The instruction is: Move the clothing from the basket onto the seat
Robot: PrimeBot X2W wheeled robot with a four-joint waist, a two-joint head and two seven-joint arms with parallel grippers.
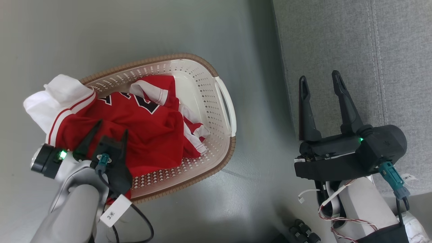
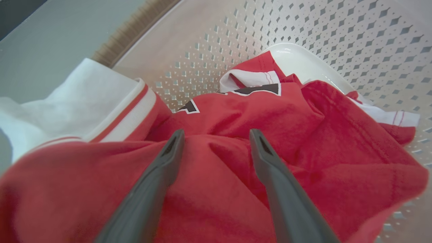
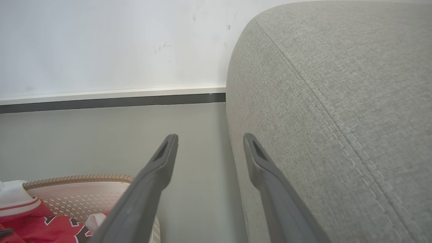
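The basket [image 1: 199,77] stands on the floor [image 1: 135,30]. The clothing [image 1: 148,128] lies in the basket, one part draped over its left rim. The left gripper [image 1: 112,126] is above the basket's contents. The seat [image 1: 337,50] lies right of the basket, apart from it, with the right gripper [image 1: 319,75] over its near edge.

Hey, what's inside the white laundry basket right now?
Red clothing with white trim lies heaped in the basket, one white-cuffed part spilling over its rim. The heap covers most of its bottom, so whatever lies beneath it cannot be seen.
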